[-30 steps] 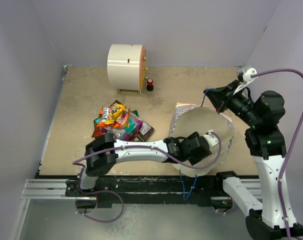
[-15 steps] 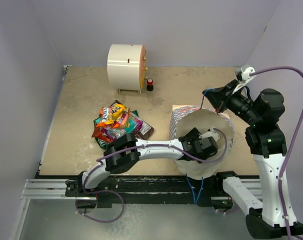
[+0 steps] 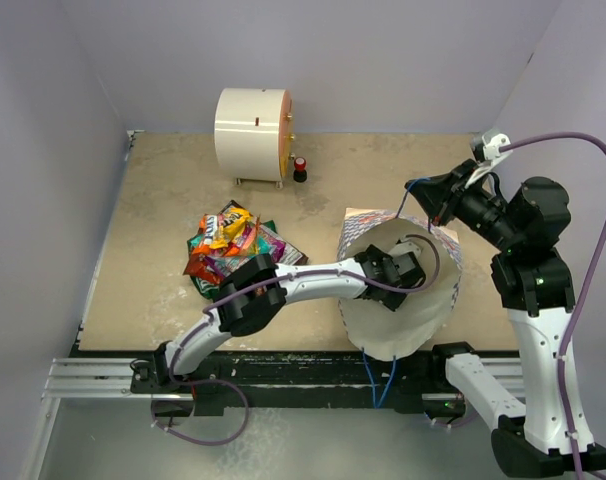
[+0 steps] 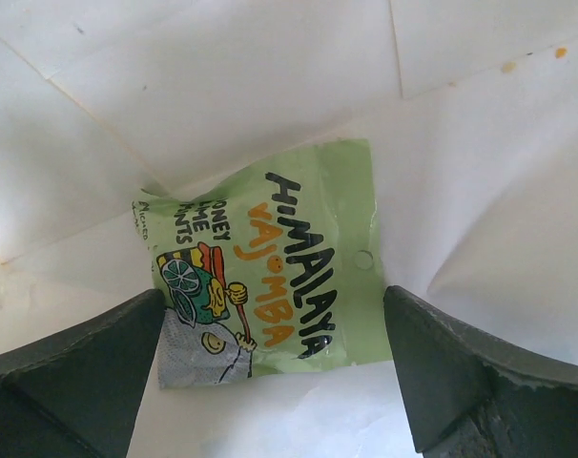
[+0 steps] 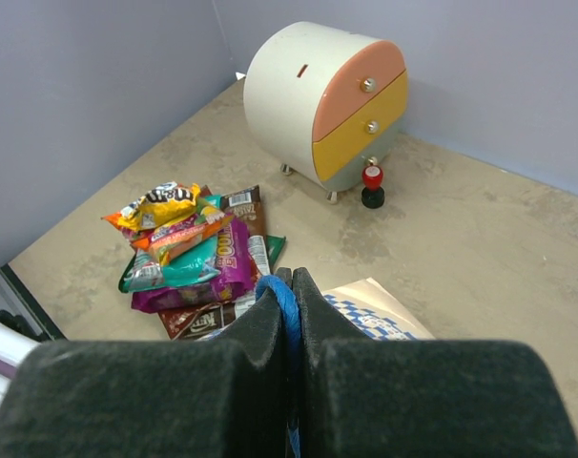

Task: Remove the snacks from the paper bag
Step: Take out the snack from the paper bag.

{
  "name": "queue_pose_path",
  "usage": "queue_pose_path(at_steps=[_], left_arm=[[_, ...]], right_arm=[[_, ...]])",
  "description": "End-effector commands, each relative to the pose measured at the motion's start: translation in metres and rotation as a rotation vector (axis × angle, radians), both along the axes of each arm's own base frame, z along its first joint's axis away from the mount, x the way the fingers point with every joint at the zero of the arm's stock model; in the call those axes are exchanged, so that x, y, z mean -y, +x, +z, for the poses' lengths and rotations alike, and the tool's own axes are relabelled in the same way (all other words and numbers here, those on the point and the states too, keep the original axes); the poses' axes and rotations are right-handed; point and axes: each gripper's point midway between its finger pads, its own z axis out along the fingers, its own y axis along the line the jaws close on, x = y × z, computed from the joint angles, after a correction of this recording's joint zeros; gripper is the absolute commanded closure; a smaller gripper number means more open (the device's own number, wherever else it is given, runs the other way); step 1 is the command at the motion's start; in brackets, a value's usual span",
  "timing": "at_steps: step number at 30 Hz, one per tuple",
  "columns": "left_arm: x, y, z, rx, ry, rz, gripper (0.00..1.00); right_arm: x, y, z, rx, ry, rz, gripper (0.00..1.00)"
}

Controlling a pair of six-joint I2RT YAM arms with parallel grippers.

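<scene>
Your left fingers [image 4: 270, 382] are deep inside the paper bag [image 3: 428, 310], spread wide w/ nothing between them. A green packet [image 4: 265, 262] lies flat on the bag's white floor just past the tips, not touched. Your right fingers [image 5: 291, 329] are pinched tight on the blue cord handle [image 5: 281, 298], holding the bag's far rim up. Bag sits near the bench's near-right corner, mouth tipped up. The other snacks [image 3: 233, 250] are piled on the bench toward its left edge, apart from the bag. White drum [image 3: 253, 120] and small red-topped peg [image 3: 300, 167] at the far edge.
</scene>
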Motion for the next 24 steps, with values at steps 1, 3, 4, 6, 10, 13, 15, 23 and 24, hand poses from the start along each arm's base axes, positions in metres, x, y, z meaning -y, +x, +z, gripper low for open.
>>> queue_pose_path(at_steps=[1,3,4,6,10,13,15,23,24], left_arm=[[-0.002,0.001,-0.013,-0.065,0.007,0.027,0.01],[-0.005,0.007,-0.012,-0.068,0.006,0.043,0.01],[-0.007,0.01,-0.013,-0.074,0.004,0.055,0.01],[-0.01,0.016,-0.016,-0.085,0.003,0.065,0.01],[-0.012,0.02,-0.023,-0.086,0.014,0.06,0.04],[-0.01,0.019,-0.025,-0.094,0.016,0.041,0.14],[-0.009,0.019,-0.024,-0.094,0.013,0.034,0.22],[-0.009,0.021,0.004,-0.064,-0.006,0.004,0.58],[-0.01,0.022,0.009,-0.058,-0.011,0.002,0.6]], right_arm=[[-0.002,-0.005,0.028,0.091,0.005,0.022,1.0],[-0.002,-0.005,0.028,0.091,0.005,0.021,1.0],[-0.002,-0.006,0.029,0.092,0.005,0.021,1.0],[-0.002,-0.006,0.029,0.092,0.005,0.02,1.0],[-0.002,-0.005,0.029,0.092,0.006,0.021,1.0],[-0.002,-0.005,0.03,0.091,0.007,0.021,1.0],[-0.002,-0.005,0.031,0.093,0.006,0.019,1.0],[0.0,-0.007,0.031,0.103,0.005,0.008,1.0],[0.0,-0.006,0.03,0.104,0.004,0.008,1.0]])
